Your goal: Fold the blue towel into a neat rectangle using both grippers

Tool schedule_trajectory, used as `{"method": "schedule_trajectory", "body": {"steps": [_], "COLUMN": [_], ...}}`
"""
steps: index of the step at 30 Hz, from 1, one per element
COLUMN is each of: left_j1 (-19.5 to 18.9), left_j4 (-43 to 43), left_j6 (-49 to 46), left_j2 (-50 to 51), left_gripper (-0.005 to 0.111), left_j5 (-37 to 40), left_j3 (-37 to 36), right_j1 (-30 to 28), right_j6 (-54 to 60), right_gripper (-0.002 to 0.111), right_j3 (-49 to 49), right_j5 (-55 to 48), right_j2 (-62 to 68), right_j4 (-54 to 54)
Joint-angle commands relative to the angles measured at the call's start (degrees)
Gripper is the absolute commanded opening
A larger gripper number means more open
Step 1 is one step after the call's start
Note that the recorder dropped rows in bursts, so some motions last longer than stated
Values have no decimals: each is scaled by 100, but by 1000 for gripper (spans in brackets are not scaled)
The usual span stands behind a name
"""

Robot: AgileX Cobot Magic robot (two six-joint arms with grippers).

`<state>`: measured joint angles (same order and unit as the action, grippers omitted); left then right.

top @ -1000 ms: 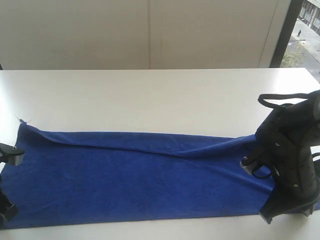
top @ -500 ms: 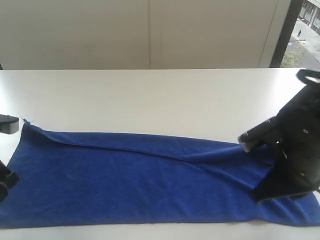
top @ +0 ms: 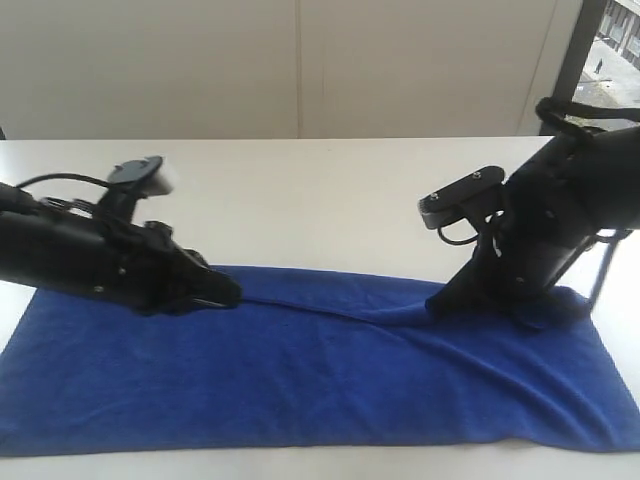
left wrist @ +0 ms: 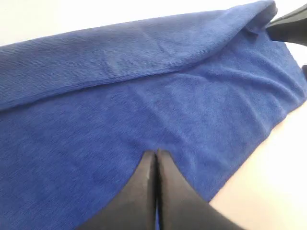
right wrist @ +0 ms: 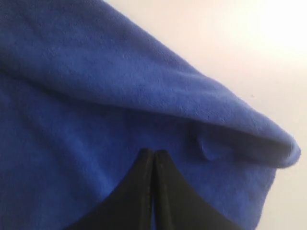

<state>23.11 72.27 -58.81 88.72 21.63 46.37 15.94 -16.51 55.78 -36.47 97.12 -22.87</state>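
End effectors (top: pixel 230 292) (top: pixel 437 302) have moved inward onto blue towel (top: pixel 300 380)

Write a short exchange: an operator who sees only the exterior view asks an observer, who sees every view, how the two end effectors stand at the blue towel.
Operator: From my angle I cannot judge the left end effector. Open or shut?
Observer: Shut. The left wrist view shows its fingers pressed together over the blue towel.
Operator: And the right end effector?
Observer: Shut too, in the right wrist view. Just ahead of its tip, a folded-over layer of the towel forms a raised ridge.
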Motion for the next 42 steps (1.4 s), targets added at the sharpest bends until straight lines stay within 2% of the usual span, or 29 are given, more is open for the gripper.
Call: {"method": "schedule_trajectory", "body": {"steps": [1,5,16,21,30,32,36,37,38,39,42], "left_j1": [1002,1367,1368,1368,1368,1368,1368,1368,1368,1368,1368], "left_j4": [1119,1119,1028,1028,1013,1013,1013,1013,1013,1013,1013], "left_j6": [-1051,-1060,-1060,-1060,-1060,-1060,-1060,-1060,-1060,-1060,-1060], "left_j2": [727,1308,2079,2092,2092,2092,2092,2092,2092,2092,2092], "left_gripper": [0,0,0,0,0,0,0,0,0,0,0], "left_j5": [-844,-1161,-1150,-1161,-1171,-1171,-1205,-1205,-1205,-1181,-1154], "left_j3": [196,431,573,573,573,573,573,573,573,573,573], "right_j1": [-122,-229,-603,-956,-973,-973,-973,-973,-973,-973,-973], "right_j6": [-15,0,0,0,322,886,3246,4153,4518,4922,4951], "right_gripper": [0,0,0,0,0,0,1,5,9,18,29], "right_j3": [349,498,510,575,575,575,575,575,575,549,477], "right_j5": [83,68,793,782,559,258,-498,-579,-628,-680,-657], "right_j2": [527,793,903,1042,431,351,308,308,308,318,355], "right_j4": [-76,-76,-187,-289,-210,-138,788,1451,1729,1948,1766]}}
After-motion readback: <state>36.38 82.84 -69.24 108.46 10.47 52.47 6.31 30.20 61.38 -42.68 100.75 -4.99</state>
